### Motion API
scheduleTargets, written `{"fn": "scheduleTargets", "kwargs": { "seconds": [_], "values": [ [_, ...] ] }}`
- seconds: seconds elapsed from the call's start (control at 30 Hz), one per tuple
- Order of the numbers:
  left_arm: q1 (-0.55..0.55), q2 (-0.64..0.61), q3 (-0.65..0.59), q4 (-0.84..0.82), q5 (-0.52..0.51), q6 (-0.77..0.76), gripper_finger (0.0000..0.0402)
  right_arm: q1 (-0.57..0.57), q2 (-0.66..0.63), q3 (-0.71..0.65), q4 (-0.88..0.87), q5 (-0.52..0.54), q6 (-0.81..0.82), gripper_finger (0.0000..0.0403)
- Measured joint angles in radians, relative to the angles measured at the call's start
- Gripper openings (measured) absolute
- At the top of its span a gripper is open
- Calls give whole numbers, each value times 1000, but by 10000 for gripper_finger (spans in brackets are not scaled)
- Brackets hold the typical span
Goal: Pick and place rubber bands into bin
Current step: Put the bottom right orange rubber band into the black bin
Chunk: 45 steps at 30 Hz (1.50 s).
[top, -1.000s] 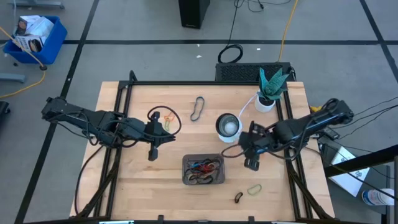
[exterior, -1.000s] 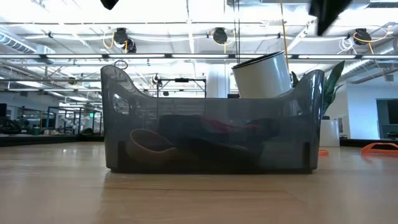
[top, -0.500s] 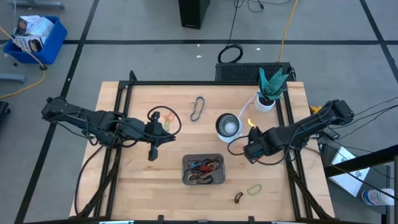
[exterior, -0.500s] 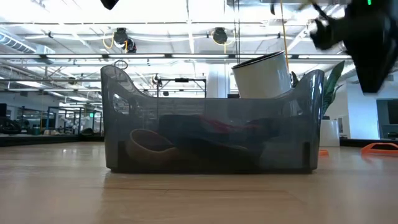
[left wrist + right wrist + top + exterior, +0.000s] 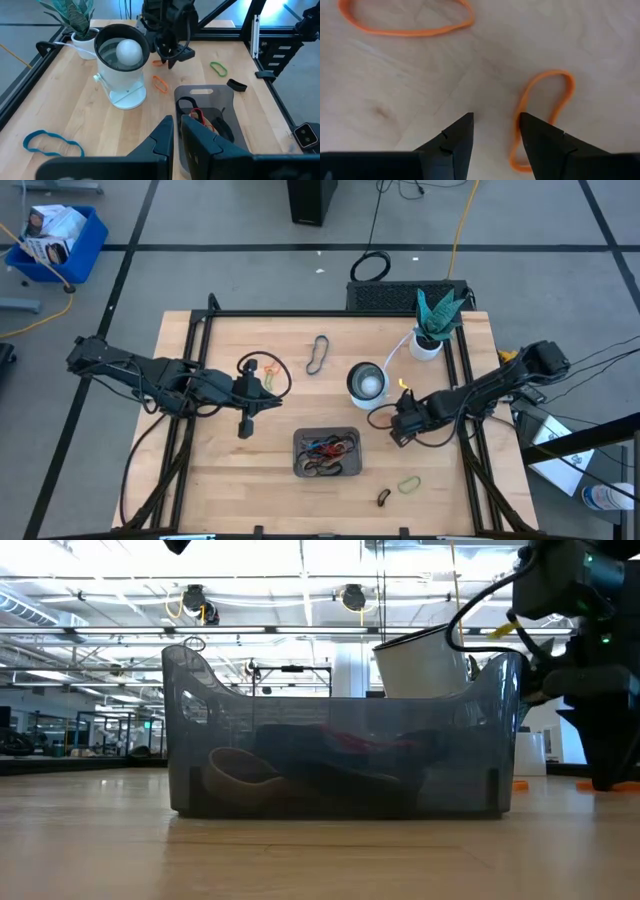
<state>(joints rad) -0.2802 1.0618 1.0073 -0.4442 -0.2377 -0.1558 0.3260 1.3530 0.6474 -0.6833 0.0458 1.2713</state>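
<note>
- Rubber bands: two orange rubber bands lie flat on the wooden table (image 5: 220,470) right under the right gripper (image 5: 495,131). The smaller orange loop (image 5: 540,115) sits just beside one of its fingertips (image 5: 540,135); the longer orange loop (image 5: 405,22) lies a little farther out.
- The right gripper's fingers stand apart with bare wood between them, grasping nothing. In the low view it hangs close to the tabletop.
- From above, the right gripper (image 5: 400,430) is to the right of the white-and-silver cup (image 5: 366,383) and the bin (image 5: 327,454), near the bin's right end.
- The bin holds several bands already, red and tan among them, in a tangle (image 5: 330,450).
- More bands lie loose: a green one (image 5: 409,484) and a dark one (image 5: 383,497) near the table's front edge, and a grey one (image 5: 318,354) toward the back.
- The left gripper (image 5: 246,423) waits over the table's left half, its fingers (image 5: 165,142) nearly together and holding nothing.
- A potted plant (image 5: 432,325) stands at the back right.
</note>
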Motion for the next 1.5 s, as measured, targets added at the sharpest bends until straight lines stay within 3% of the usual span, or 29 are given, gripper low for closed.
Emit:
{"fn": "scheduleTargets", "kwargs": {
  "seconds": [0.53,1.0,1.23,1.5],
  "values": [
    [0,0,0,4,0,16,42,0,-41,-25,-15,-25,-28,144],
    [0,0,0,4,0,17,42,0,-41,-25,-28,-20,-133,8],
    [0,0,0,4,0,17,42,0,-45,-25,-1,-59,-160,3],
    [0,0,0,4,0,18,42,3,-135,-24,201,-100,-226,1]
  ]
}}
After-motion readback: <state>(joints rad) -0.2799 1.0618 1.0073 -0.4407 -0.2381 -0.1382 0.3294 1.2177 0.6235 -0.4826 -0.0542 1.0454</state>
